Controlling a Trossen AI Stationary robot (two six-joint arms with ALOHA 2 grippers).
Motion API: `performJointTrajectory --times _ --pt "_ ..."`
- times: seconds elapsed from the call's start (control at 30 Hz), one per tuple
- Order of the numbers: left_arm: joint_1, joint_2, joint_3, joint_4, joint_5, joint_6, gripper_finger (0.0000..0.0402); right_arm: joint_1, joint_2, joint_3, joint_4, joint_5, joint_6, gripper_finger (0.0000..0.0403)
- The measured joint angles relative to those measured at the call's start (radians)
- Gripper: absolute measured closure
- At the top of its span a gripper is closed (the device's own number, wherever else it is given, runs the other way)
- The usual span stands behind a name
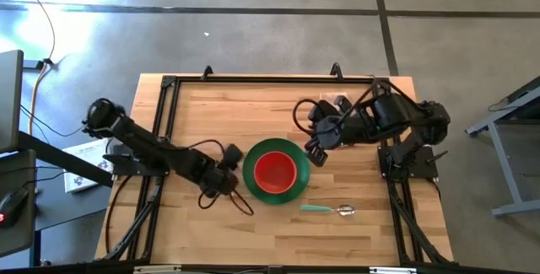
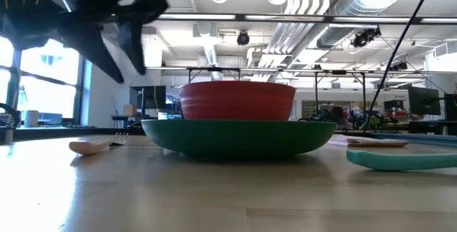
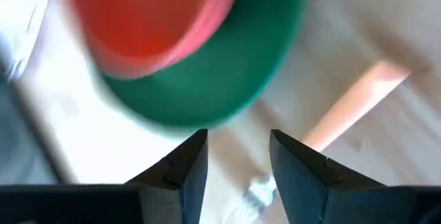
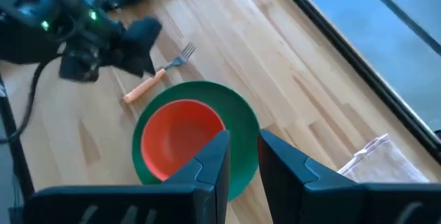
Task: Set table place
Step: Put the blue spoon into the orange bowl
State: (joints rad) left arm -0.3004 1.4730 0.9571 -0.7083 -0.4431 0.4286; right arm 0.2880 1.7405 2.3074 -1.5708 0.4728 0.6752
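A: Red bowl (image 1: 274, 170) sits in green plate (image 1: 253, 181), mid-table (image 1: 211, 114), the setting's centre. Fork (image 4: 157, 74) lies by left gripper (image 1: 229, 178), fingers narrowly parted, empty.

B: Probably just laid there. Right gripper (image 1: 314, 152) hovers at plate's far rim, narrow gap, empty. Teal spoon (image 1: 325, 210) on plate's other side.

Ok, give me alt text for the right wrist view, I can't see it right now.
A red bowl sits on a green plate on the wooden table, seen past the right hand with its fingers open. Beyond the plate lies an orange-handled fork, with the left hand over it, and a folded cloth lies off to one side.
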Motion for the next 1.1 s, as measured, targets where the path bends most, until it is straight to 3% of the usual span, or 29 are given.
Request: performJointTrajectory --times 0.1,0.2,0.3,0.47,0.6,1.1 --pt "0.011 -0.046 0.000 -0.165 -0.112 -0.261 0.0261 0.019 -0.002 0.000 0.001 0.011 0.032 0.0336" --pt "0.046 -0.056 -0.005 -0.400 -0.093 -0.535 0.0276 0.034 -0.001 0.000 0.000 0.012 0.044 0.0336" --pt "0.074 -0.049 -0.019 -0.465 -0.044 -0.667 0.0313 0.045 -0.001 0.000 0.004 0.023 0.029 0.0336" --pt "0.119 -0.051 -0.093 -0.317 0.029 -0.681 0.0393 0.047 -0.001 0.000 0.000 0.034 0.005 0.0336" --pt "0.159 -0.050 -0.149 -0.175 0.079 -0.679 0.0396 0.047 -0.001 0.000 0.000 0.033 -0.027 0.0336" --pt "0.283 -0.048 -0.282 0.031 0.138 -0.638 0.0401 0.047 -0.001 0.000 0.000 0.023 -0.119 0.0336"
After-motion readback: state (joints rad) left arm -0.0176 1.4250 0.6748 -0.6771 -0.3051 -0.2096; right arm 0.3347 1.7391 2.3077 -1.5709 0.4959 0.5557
